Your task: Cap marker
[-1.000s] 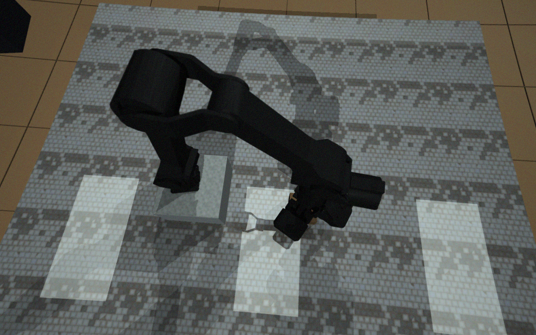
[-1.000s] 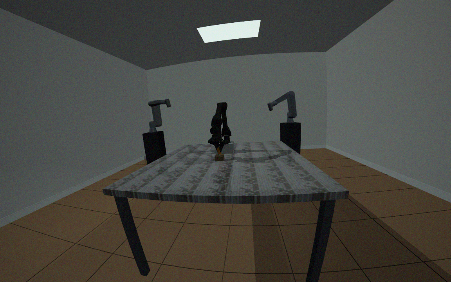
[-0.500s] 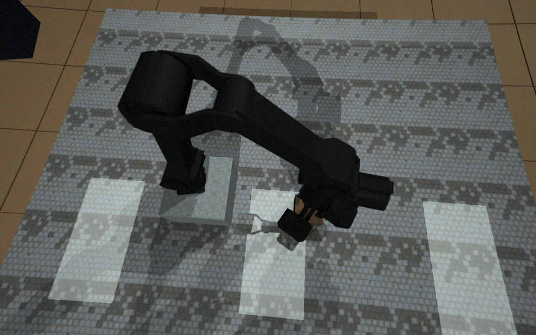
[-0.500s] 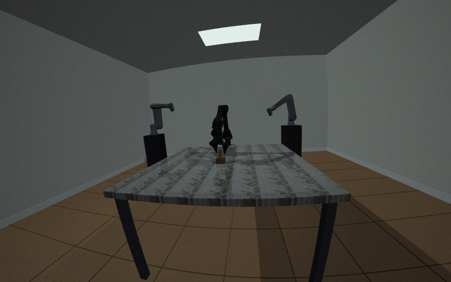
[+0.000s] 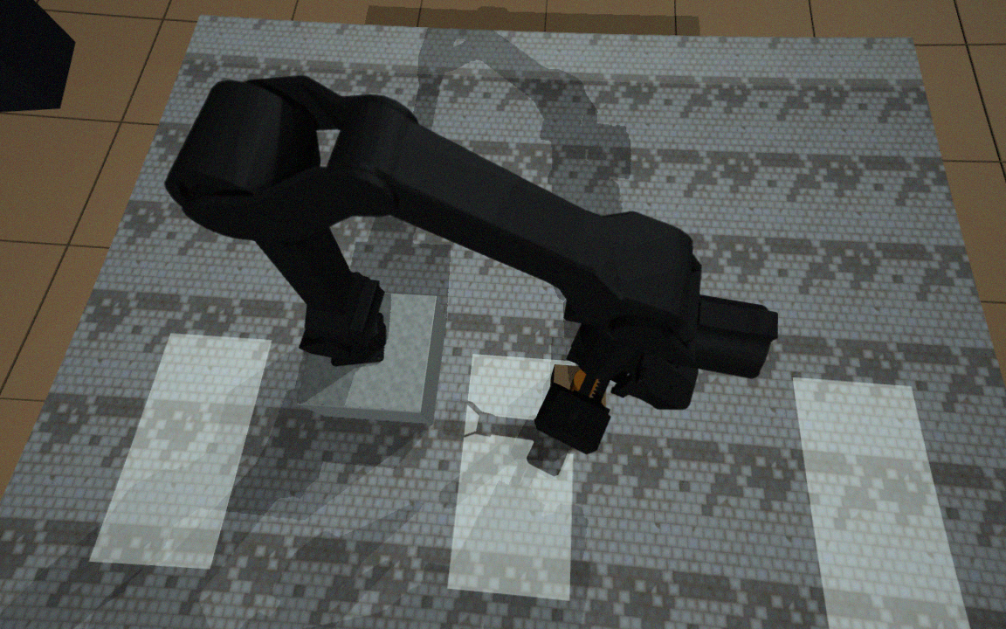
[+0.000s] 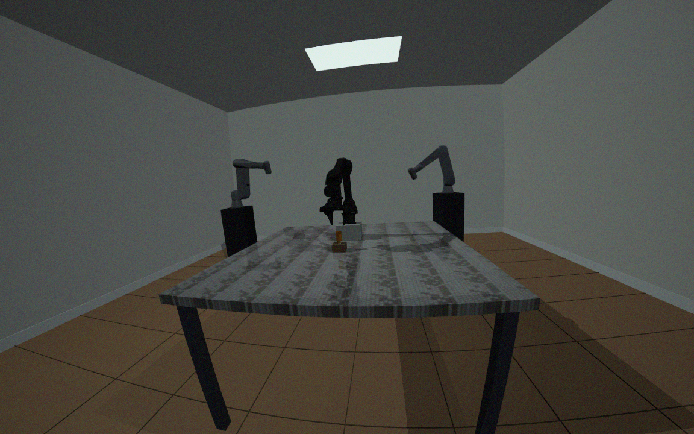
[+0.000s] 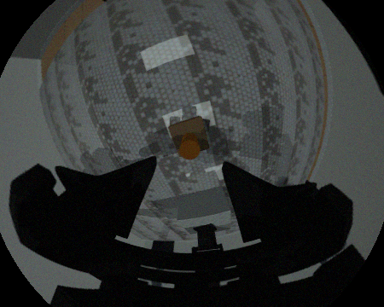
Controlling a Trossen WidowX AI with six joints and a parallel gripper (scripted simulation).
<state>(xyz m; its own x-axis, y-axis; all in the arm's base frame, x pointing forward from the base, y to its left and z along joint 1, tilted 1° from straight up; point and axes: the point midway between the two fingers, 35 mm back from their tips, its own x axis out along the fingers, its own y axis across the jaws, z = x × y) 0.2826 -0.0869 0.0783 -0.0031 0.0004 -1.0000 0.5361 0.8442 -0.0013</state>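
The brown holder block (image 5: 561, 376) (image 6: 339, 247) (image 7: 187, 128) stands on the table (image 5: 726, 508) (image 6: 425, 291) (image 7: 226, 51). The orange cap (image 5: 579, 381) (image 6: 338, 236) (image 7: 189, 149) stands upright over the block, and the wrist view looks down on its round top. The marker is hidden beneath the cap, and I cannot tell whether the cap is fully down. My gripper (image 6: 338, 222) (image 7: 190, 163) is open and empty, above the cap. In the wrist view its fingertips stand well apart, one on each side, with a gap to the cap.
A pale grey box (image 5: 413, 351) (image 6: 354, 232) (image 7: 205, 205) stands under the arm's base. Two grey arms (image 6: 242, 181) (image 6: 445, 167) stand on dark pedestals beyond the table. Bright light patches and arm shadows cross the patterned table top.
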